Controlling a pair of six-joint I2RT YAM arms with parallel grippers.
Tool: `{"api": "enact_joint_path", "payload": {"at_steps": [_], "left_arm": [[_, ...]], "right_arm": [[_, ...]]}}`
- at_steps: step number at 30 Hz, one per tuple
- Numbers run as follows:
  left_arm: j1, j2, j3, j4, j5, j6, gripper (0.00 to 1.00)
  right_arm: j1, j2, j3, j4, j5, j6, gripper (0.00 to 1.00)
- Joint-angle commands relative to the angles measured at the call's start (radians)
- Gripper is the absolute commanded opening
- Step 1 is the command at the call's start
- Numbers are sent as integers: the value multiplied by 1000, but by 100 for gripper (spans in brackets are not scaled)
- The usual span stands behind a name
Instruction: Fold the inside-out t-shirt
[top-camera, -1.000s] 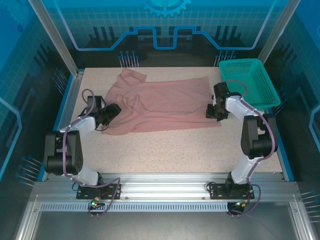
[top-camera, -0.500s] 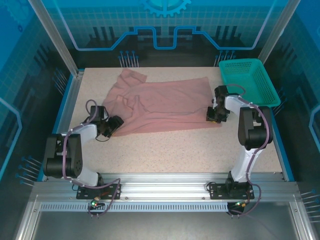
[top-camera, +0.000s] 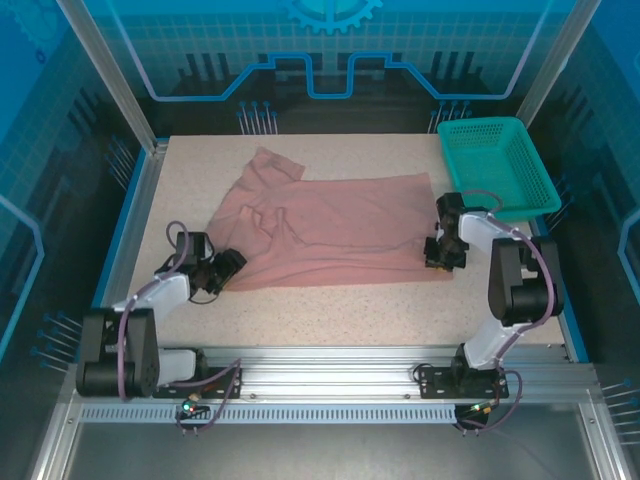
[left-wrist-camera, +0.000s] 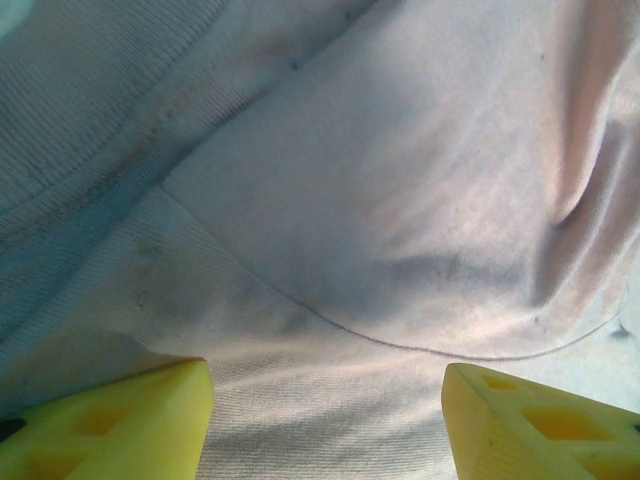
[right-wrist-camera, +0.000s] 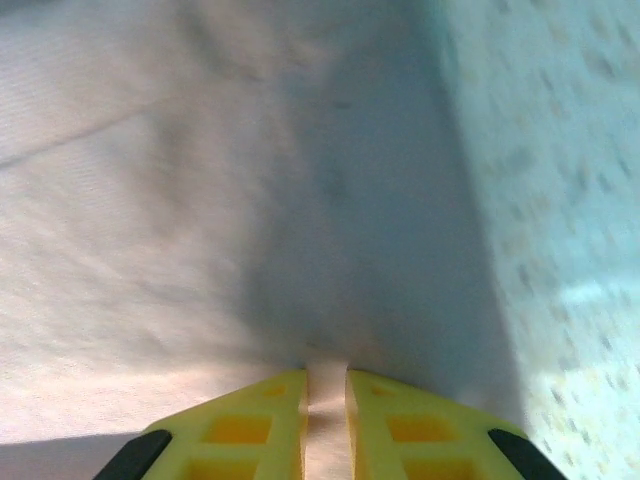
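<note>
Presently the inside-out t-shirt (top-camera: 320, 225) lies spread on the speckled table (top-camera: 330, 310), covering its middle and reaching toward 12 o'clock. It is rumpled and bunched at its 10 o'clock end and flatter toward 3 o'clock. The left gripper (top-camera: 228, 268) sits at the garment's 8 o'clock corner. In the left wrist view its yellow fingers (left-wrist-camera: 110, 425) stand well apart, and pink cloth with a curved seam lies under and beyond the gap. The right gripper (top-camera: 438, 252) sits at the garment's 4 o'clock corner, on the hem edge. In the right wrist view its yellow fingers (right-wrist-camera: 250, 425) are drawn nearly together, nipping a narrow strip of cloth, with bare table at 3 o'clock of the fabric edge. A teal mesh basket (top-camera: 495, 165) stands at the table's 2 o'clock corner, apart from the shirt.
</note>
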Motion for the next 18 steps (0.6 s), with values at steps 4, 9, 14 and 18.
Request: {"api": "enact_joint_path", "payload": {"at_steps": [4,9,14,18], "left_arm": [[-27,-202,-21,-143,-39,-40,66],[-42,-116,102,1,4,-4,67],[-71,145,267,101,49,7,66],[-73,323,374,156,43,15,65]], "right_arm": [[59,-161,-22,-15,3,10,23],[116,-131,83,117,-97,-26,32],[94,52,253,133,-155,-20,34],[72,173,343,123,-160,-24,35]]}}
